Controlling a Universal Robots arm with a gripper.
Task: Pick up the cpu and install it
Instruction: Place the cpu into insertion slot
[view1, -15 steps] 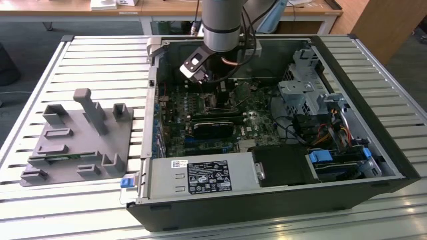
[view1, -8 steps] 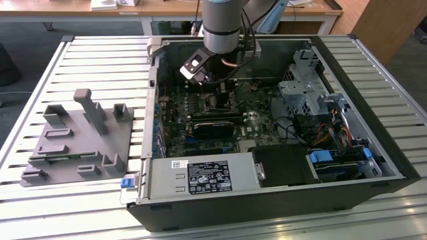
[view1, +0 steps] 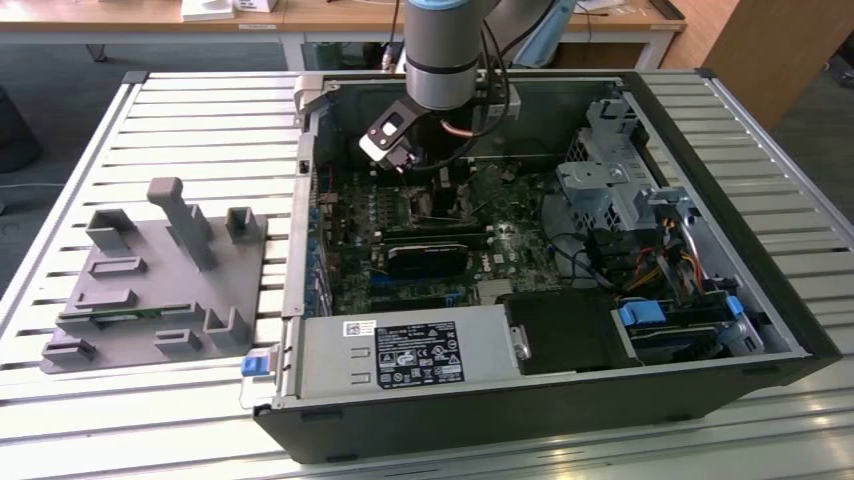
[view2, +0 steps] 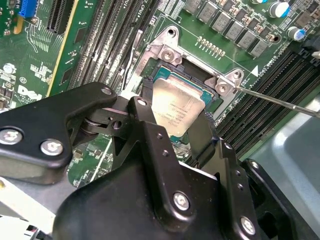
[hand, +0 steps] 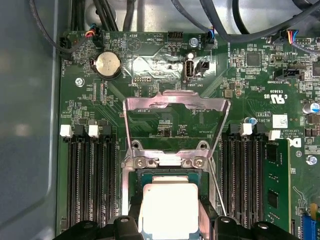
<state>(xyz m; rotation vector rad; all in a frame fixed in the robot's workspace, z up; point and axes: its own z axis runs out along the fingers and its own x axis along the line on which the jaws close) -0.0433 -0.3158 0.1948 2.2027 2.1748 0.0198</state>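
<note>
cpu (hand: 170, 207): silver top up, square to the socket (hand: 126, 190), over its opening. Seated or just above it, cannot tell. pincer (hand: 170, 222) narrow, black fingers (view2: 145, 125) tight against two opposite cpu edges, holding it. The far edge is free.

Hinged plate (hand: 175, 105) stands raised off the socket, clear of the cpu. Thin lever (view2: 280, 102) sticks out to one side. Slots (hand: 90, 185) flank the socket close on both sides, one bank with a green stick (hand: 275, 185). Little side room there.

Exterior view: arm (view1: 447, 50) stands over the open case (view1: 787, 310) near its 12 o'clock. Drive cage (view1: 607, 180) is at 3, power box (view1: 400, 355) at 6. Grey fixture (view1: 147, 290) lies on the counter (view1: 200, 110) at the case's 9 o'clock, apart from it.
</note>
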